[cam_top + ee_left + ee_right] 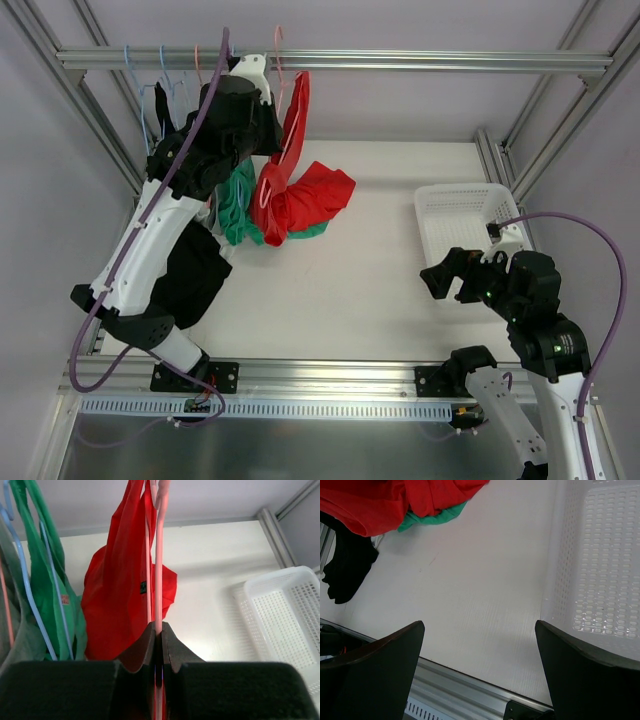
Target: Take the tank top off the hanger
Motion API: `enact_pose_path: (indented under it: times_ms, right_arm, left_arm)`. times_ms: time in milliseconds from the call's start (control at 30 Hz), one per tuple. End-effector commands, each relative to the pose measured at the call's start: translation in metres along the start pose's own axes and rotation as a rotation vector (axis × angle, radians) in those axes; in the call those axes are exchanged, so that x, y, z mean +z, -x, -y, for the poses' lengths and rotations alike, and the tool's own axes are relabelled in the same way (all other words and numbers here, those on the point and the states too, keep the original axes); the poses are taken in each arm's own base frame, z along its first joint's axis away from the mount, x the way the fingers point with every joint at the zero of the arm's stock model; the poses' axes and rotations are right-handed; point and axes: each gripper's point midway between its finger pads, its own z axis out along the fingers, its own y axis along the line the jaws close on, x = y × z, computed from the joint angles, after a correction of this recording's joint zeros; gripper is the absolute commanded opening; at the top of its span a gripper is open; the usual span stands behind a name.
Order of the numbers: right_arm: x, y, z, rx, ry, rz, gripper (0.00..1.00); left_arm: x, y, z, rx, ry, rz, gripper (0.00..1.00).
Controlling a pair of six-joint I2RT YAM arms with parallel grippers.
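Note:
A red tank top (300, 190) hangs from a pink hanger (279, 48) on the top rail (420, 60), its lower part trailing onto the white table. In the left wrist view the tank top (112, 595) drapes left of the hanger's thin pink wire (159, 555). My left gripper (157, 628) is shut on that wire, which runs down between the fingers; from above this gripper (268, 128) sits high by the rail. My right gripper (437, 280) hovers well above the table's front right, open with nothing between its fingers (395, 650). A corner of the red tank top (380, 500) shows there.
A white perforated basket (465, 215) stands at the right (605, 555) (285, 615). A green garment (238, 210) hangs on blue hangers (25, 580) left of the red one. A black garment (195, 275) hangs at the left. The metal frame edge (470, 685) runs below the right gripper.

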Motion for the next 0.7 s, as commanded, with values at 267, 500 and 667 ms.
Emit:
enact_pose_path:
  times_ms: [267,500,667]
  right_arm:
    - [-0.004,0.02,-0.038,-0.063,0.214,0.094,1.0]
    - [0.006,0.046,-0.087,-0.071,0.504,0.131,0.97]
    - [0.036,0.064,-0.098,-0.079,0.503,0.078,0.87]
  left_arm:
    - [-0.07,-0.054,0.06,-0.014,-0.362,-0.06,0.0]
    - [-0.129,-0.133,0.102,0.005,-0.659,-0.215,0.0]
    - [-0.154,-0.161,0.124,-0.04,-0.728,-0.25,0.0]
